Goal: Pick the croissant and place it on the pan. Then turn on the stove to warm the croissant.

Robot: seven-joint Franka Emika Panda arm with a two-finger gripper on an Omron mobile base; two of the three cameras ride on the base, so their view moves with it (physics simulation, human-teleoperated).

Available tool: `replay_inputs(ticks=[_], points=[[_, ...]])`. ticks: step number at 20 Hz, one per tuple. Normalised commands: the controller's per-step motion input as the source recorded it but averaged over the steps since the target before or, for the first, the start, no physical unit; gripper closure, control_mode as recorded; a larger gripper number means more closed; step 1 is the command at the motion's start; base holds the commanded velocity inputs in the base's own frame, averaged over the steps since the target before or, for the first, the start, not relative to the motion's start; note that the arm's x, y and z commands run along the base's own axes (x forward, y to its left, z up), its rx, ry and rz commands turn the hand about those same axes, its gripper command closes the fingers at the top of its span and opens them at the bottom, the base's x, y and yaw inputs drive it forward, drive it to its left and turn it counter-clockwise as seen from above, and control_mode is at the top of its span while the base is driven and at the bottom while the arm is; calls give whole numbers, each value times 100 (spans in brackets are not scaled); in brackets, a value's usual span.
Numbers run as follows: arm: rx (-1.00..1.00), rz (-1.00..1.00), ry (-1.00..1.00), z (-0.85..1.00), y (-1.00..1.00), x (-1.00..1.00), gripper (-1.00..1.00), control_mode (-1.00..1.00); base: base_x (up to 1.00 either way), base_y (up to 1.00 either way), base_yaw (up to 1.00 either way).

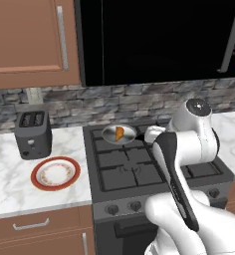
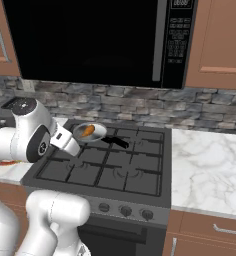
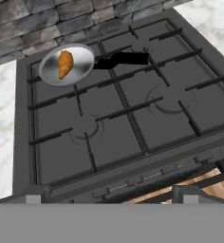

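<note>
Jaws: whether parted or closed cannot be told; they hang above the stove [image 3: 128, 118] front. The croissant [image 3: 65, 63] lies in the pan [image 3: 80, 66] on the rear left burner. No writing is readable.

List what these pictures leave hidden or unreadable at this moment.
- Tool's jaws: hand view shows no clear tips, so open or shut is unknown.
- Stove knobs: too small in both base views to read settings; left base view has the arm covering some.
- Plate: cut by the hand view's left edge.
- Pan handle: arm hides it in left base view.
</note>
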Motion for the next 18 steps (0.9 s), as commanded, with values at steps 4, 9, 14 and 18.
replay_inputs(ticks=[4, 9, 14, 18], points=[[0, 0, 0, 0, 0, 0, -100, 100, -34, 0, 0], [0, 0, 0, 0, 0, 0, -100, 100, -29, -2, 0], [0, 0, 0, 0, 0, 0, -100, 100, -3, -11, 0], [0, 0, 0, 0, 0, 0, -100, 100, 0, -37, 0]])
